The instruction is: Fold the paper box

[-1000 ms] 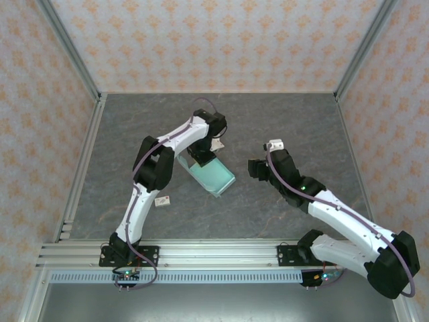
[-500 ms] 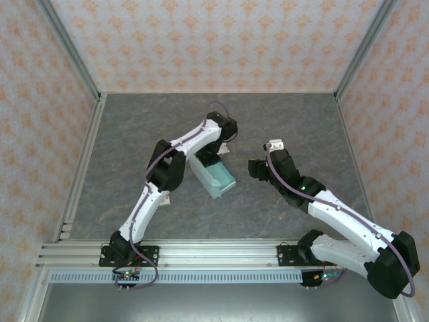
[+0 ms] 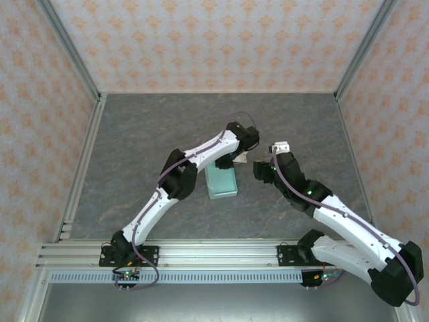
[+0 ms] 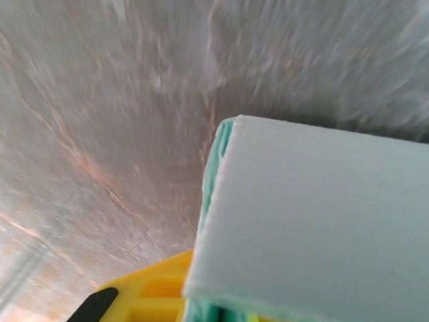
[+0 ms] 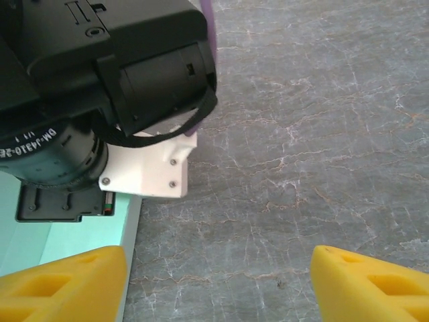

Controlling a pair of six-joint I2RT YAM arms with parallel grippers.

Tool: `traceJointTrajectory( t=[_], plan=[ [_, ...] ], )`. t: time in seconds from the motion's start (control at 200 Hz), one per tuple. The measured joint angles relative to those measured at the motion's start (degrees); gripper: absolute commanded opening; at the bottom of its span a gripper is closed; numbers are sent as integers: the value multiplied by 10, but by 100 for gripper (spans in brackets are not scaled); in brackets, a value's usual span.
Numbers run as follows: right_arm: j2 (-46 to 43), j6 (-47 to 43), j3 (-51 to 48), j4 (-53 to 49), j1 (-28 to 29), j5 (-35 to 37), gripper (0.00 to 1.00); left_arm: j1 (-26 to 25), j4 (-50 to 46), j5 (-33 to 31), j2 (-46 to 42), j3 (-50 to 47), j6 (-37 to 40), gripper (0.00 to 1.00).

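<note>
Stretches the left arm (image 3: 201,149) far forward and to the right, elbow part-bent, wrist tipped downward. Pinches the paper box (image 3: 221,182) in the left hand (image 3: 229,161), yellow fingers (image 4: 151,292) nearly together. Angles the right arm (image 3: 342,225) forward and to the left from a folded shoulder, forearm low and sloping. Holds the right hand (image 3: 259,172) just beside the left wrist (image 5: 114,67), pointing left and slanting down, yellow fingers spread wide apart.

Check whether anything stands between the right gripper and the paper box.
Partly. The left arm's wrist hangs over the paper box at its far end, just ahead of the open right gripper. Toward the box's near end, bare table lies between.
</note>
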Motion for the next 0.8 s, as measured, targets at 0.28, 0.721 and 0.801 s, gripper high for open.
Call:
traceJointTrajectory(
  t=[0.28,0.721,0.801],
  plan=[
    [-40,5,-11,-42,0,10,73,-29,55,-30,12,9,123,15],
    [-85,3,-6,-79,0,42,74,-36,126,-28,5,-12,319,39],
    [-80,2,-3,-80,0,42,74,-35,135,-23,1,-13,325,45]
  ],
)
